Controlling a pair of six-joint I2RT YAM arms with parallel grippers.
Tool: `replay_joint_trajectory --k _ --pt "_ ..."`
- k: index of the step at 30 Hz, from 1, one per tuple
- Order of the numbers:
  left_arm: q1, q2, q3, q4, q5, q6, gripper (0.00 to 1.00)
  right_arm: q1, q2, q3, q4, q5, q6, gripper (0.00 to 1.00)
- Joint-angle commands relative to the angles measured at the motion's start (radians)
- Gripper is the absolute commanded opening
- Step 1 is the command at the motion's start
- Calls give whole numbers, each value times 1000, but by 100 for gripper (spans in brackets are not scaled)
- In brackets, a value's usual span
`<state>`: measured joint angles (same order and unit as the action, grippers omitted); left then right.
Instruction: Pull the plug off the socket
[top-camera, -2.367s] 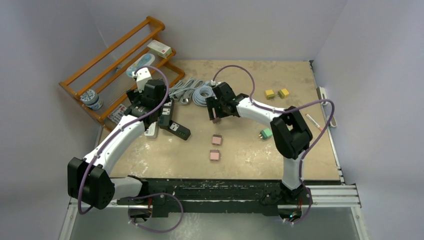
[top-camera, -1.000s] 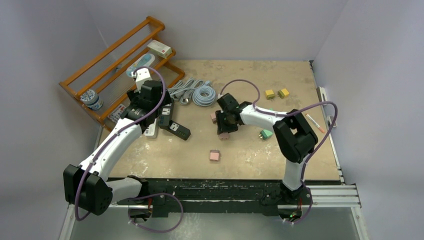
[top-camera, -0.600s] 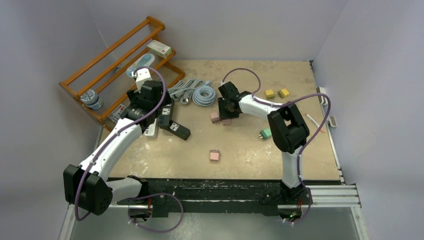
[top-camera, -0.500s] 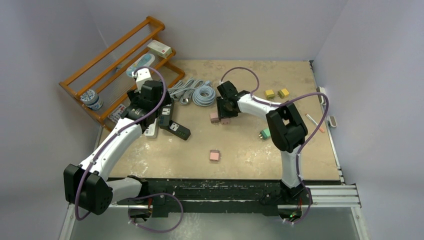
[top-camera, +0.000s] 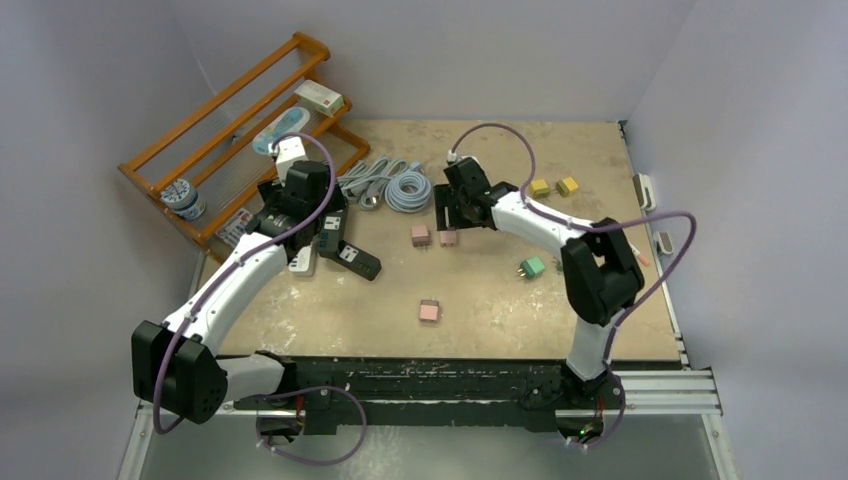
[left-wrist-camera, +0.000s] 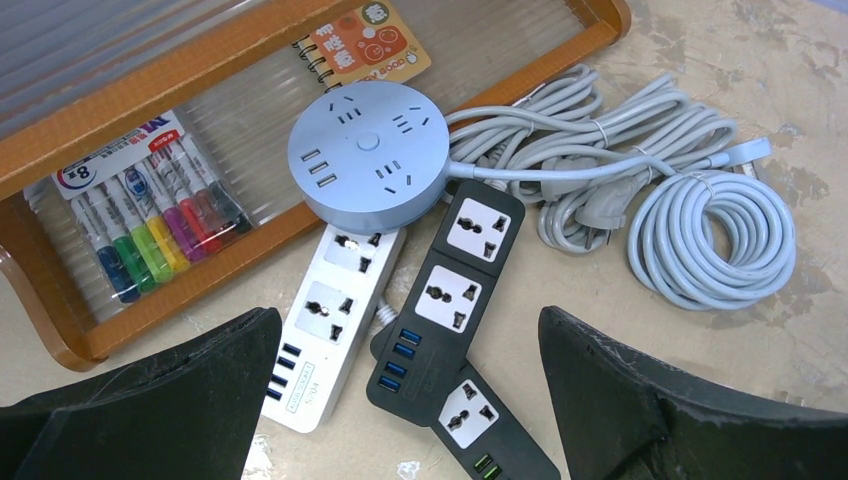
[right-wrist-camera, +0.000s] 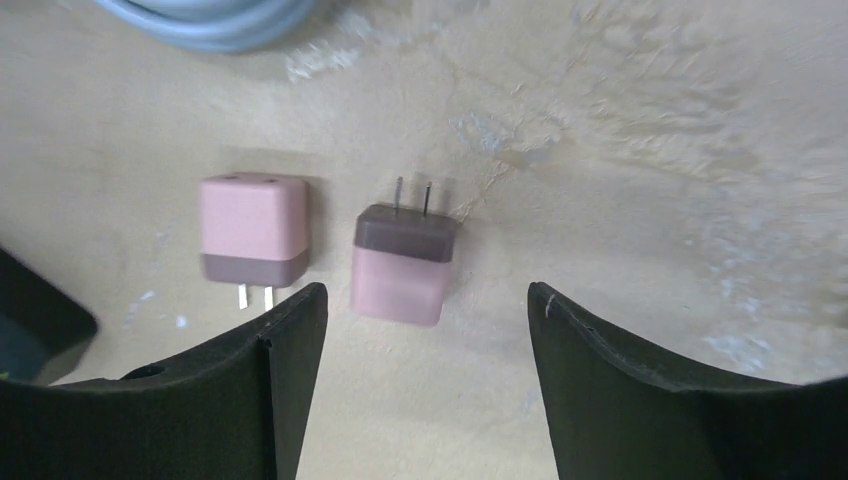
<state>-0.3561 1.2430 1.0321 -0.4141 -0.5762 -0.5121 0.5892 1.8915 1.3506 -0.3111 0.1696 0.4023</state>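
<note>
At the table's far-left corner stands a wooden rack (top-camera: 230, 110), and on its lower shelf lie a marker set (left-wrist-camera: 150, 220) and a small spiral notebook (left-wrist-camera: 370, 40). The left gripper (left-wrist-camera: 400, 330) hangs just in front of the rack, its fingers spread wide and holding nothing. Under it a round socket hub (left-wrist-camera: 370, 155) sits half on the rack's edge and half on the end of a white power strip (left-wrist-camera: 335, 320). A black power strip (left-wrist-camera: 445, 290) lies just beside the white one, sockets facing up, with a second black strip (left-wrist-camera: 490, 420) at its near end. To the right are bundled grey cables (top-camera: 395, 187), one coiled into a ring. Next, on the bare table (top-camera: 500, 310), two pink plugs lie side by side, well apart from the strips: the left pink plug (right-wrist-camera: 253, 240) has its prongs pointing toward the arms, and the right pink plug (right-wrist-camera: 403, 265) has them pointing away. The right gripper (right-wrist-camera: 420, 300) hovers over this second plug, fingers parted to either side and not touching it. A third pink plug (top-camera: 430, 311) lies nearer the arms. Further right are a green plug (top-camera: 533, 267) and, near the back, two yellow plugs (top-camera: 553, 186)
</note>
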Motion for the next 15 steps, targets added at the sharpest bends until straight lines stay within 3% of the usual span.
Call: replay_joint_trajectory --k 1,6,10,15 --pt "-4 -3 21 17 8 6 100 76 -148 -29 -24 69 -9 74" --pt "-5 -11 16 17 19 0 100 224 -138 -108 -86 -28 40 74" --pt "-4 -19 18 13 42 -2 100 272 -167 -201 -59 -146 98 74" --pt "-4 -43 15 0 76 3 100 330 -169 -206 -115 -156 151 74"
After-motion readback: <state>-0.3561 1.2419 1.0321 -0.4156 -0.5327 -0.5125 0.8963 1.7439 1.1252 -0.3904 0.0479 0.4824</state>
